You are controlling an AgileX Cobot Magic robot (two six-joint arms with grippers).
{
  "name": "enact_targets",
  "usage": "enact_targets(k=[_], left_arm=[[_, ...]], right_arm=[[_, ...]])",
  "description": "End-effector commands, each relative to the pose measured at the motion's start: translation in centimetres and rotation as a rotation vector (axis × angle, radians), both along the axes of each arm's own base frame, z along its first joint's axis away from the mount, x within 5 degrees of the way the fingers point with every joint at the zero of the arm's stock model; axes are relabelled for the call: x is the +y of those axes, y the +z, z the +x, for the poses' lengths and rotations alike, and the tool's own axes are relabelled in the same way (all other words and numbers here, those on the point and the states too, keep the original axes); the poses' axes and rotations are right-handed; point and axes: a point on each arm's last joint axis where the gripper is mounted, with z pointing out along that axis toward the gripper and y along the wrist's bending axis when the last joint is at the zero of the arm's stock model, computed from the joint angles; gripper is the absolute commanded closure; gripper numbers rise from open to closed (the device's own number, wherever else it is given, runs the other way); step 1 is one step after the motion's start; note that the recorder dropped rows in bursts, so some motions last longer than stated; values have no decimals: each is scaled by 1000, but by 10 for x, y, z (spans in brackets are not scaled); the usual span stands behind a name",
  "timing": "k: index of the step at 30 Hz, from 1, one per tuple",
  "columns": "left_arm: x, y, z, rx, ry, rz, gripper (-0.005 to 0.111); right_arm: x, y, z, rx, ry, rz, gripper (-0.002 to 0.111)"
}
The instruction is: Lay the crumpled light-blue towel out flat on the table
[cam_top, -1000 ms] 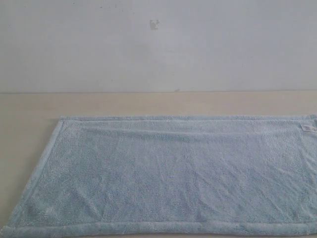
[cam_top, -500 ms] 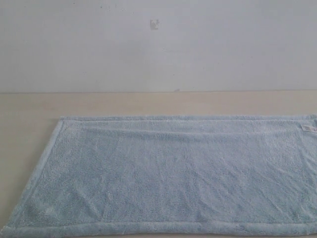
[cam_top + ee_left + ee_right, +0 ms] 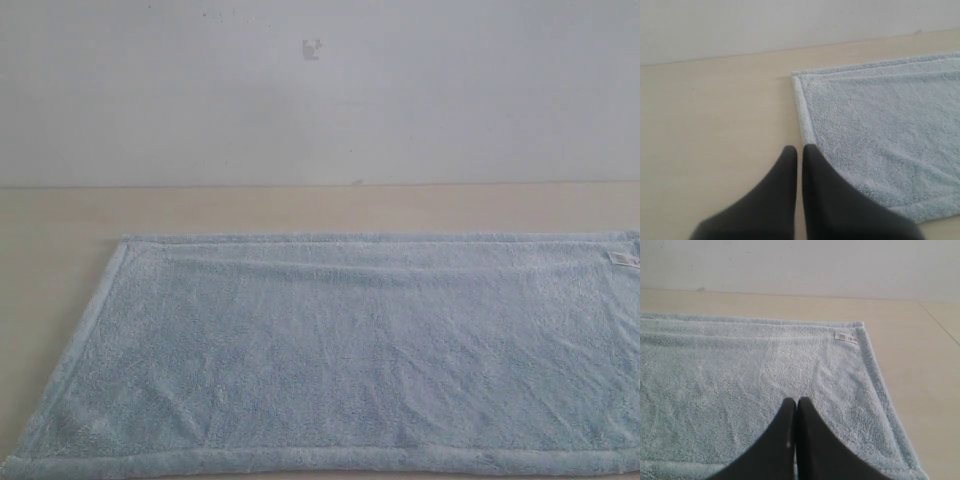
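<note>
The light-blue towel lies spread flat on the beige table, hem border showing along its far and left edges, and its white tag sits at the right edge. Neither gripper shows in the exterior view. In the left wrist view my left gripper is shut and empty, held above the bare table just beside the towel and its left hem. In the right wrist view my right gripper is shut and empty above the towel, near the corner with the tag.
A white wall rises behind the table's far edge. Bare table runs left of the towel, and more bare table lies past the towel's right hem.
</note>
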Motion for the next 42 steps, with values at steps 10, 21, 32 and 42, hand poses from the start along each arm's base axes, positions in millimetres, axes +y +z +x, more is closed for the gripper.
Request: enact_targets(k=[10, 21, 32, 42], left_arm=[[0, -1, 0, -5, 3, -16, 103], [0, -1, 0, -5, 3, -16, 103], [1, -1, 0, -5, 24, -16, 103], [1, -1, 0, -5, 24, -16, 103]], right_arm=[[-10, -19, -8, 270, 127, -622, 109], [-10, -19, -8, 265, 121, -610, 109], [-10, -19, -8, 265, 120, -608, 109], [-9, -21, -8, 264, 137, -608, 109]])
